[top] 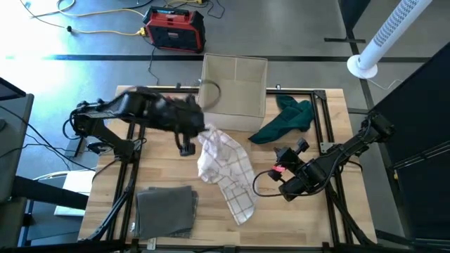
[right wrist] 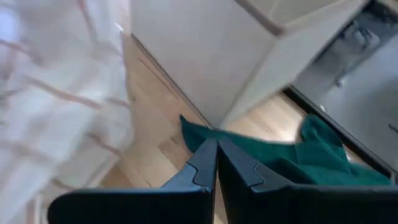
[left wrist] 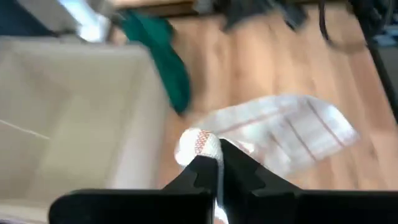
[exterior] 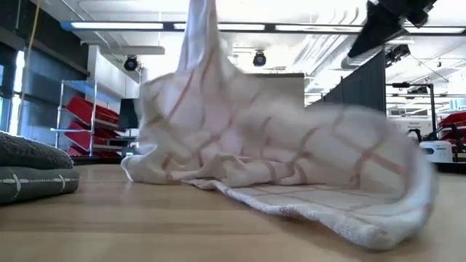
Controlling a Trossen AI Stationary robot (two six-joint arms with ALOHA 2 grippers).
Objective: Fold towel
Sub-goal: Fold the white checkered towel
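- The left claw [left wrist: 217, 163] is pinched tight on one corner of the white checked towel [top: 223, 171] and holds that corner up above the wooden counter [top: 302, 218].
- In the left wrist view, a little bunch of towel sticks out between the two dark fingers [left wrist: 198, 171].
- The rest of the towel hangs down from the claw and lies in a crumpled trail across the middle of the counter.
- In the low view, the towel [exterior: 277, 156] rises in a narrow strip at the top and spreads wide where it rests on the wood.
- The right claw [right wrist: 216, 158] is closed and has nothing in it.
- The right arm is over the right part of the counter, just beside the towel's lower end.
- A beige fabric box [top: 234, 84] stands at the back of the counter.
- A green cloth [top: 285, 119] lies crumpled next to the box, on its right.
- A folded gray towel [top: 166, 209] lies flat at the front left of the counter.
- A red and black case [top: 174, 29] sits on the floor behind the counter.
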